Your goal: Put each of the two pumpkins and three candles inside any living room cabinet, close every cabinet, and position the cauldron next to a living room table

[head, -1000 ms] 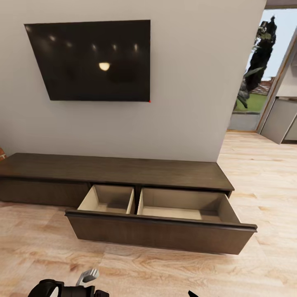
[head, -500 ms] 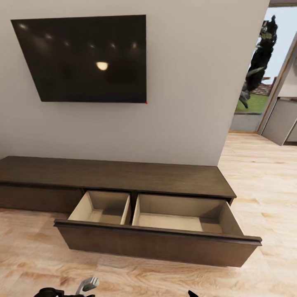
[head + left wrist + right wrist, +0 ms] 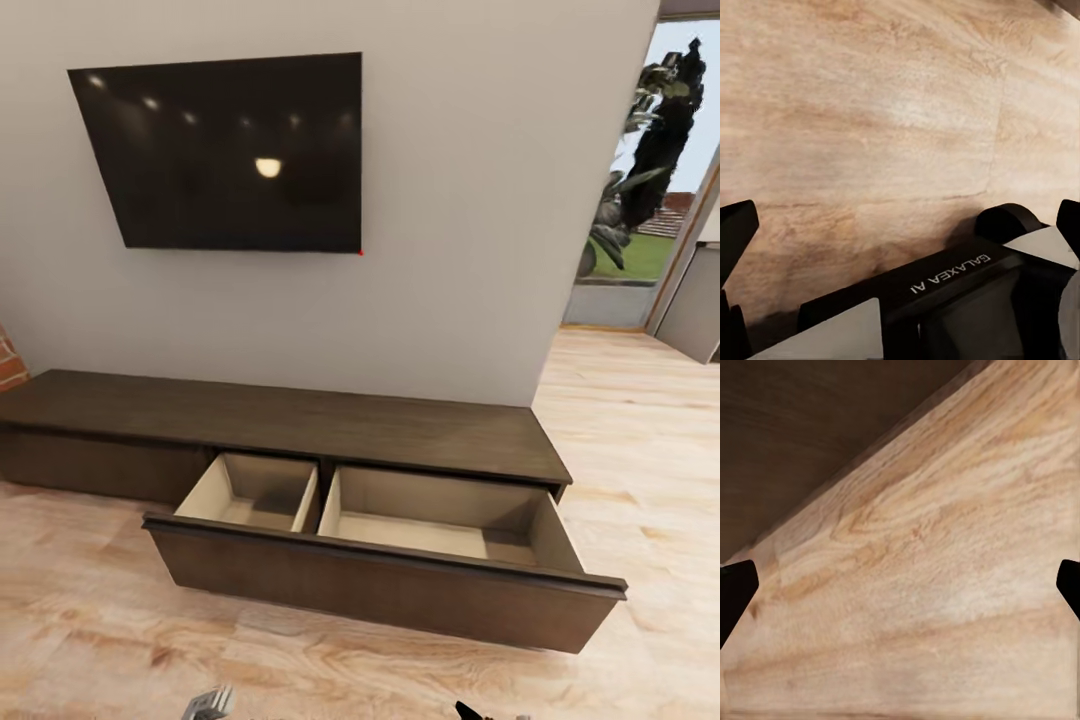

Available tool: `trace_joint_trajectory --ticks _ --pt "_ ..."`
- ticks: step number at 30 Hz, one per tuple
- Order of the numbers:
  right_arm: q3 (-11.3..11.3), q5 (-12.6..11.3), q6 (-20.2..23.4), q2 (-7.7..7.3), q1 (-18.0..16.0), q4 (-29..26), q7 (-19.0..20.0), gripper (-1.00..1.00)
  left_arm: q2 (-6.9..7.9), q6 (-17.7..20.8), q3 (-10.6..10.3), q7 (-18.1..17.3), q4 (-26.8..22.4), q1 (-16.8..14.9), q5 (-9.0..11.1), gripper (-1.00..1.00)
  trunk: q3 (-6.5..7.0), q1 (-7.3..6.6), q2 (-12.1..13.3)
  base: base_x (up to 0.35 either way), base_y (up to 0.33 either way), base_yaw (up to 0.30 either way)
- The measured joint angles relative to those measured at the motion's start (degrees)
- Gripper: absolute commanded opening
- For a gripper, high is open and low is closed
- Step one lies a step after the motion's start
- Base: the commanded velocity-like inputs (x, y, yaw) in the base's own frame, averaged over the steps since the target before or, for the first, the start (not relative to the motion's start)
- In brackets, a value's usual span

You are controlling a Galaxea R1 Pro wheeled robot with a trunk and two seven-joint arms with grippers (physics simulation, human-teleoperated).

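The cabinet (image 3: 300, 420) is a long low dark-brown unit against the wall under the TV. Its wide drawer (image 3: 380, 585) is pulled out, showing two pale wood compartments with nothing in them. The drawer front to its left is shut. My left gripper (image 3: 900, 225) hangs over bare wood floor, open, fingertips (image 3: 735, 232) far apart with nothing between them. My right gripper (image 3: 900, 585) is also open and empty, above the floor close to the dark drawer front (image 3: 802, 427). The pumpkins, candles and cauldron are out of view.
A black TV (image 3: 225, 150) hangs on the white wall. A doorway (image 3: 650, 190) to plants and grass opens at the right, with wood floor (image 3: 640, 430) leading to it. A bit of brick (image 3: 10, 365) shows at the left edge. My base (image 3: 945, 285) sits under the left gripper.
The whole head picture has shifted as the camera moved. The drawer stays pulled out the same amount. My arms show less at the picture's lower edge than a second ago.
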Motion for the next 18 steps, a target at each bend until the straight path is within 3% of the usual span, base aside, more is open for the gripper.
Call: trace_joint_trajectory --ticks 6,18 --pt "0.0 0.0 0.0 -0.01 0.0 -0.1 0.0 1.00 0.00 -2.6 0.0 0.0 0.7 0.0 0.0 1.00 0.49 0.00 0.0 -0.004 -0.212 0.190" --pt "0.0 0.0 0.0 -0.04 0.0 -0.1 0.0 1.00 0.02 -2.9 0.0 0.0 0.8 0.0 0.0 1.00 1.47 0.01 0.0 -0.047 -0.112 0.191"
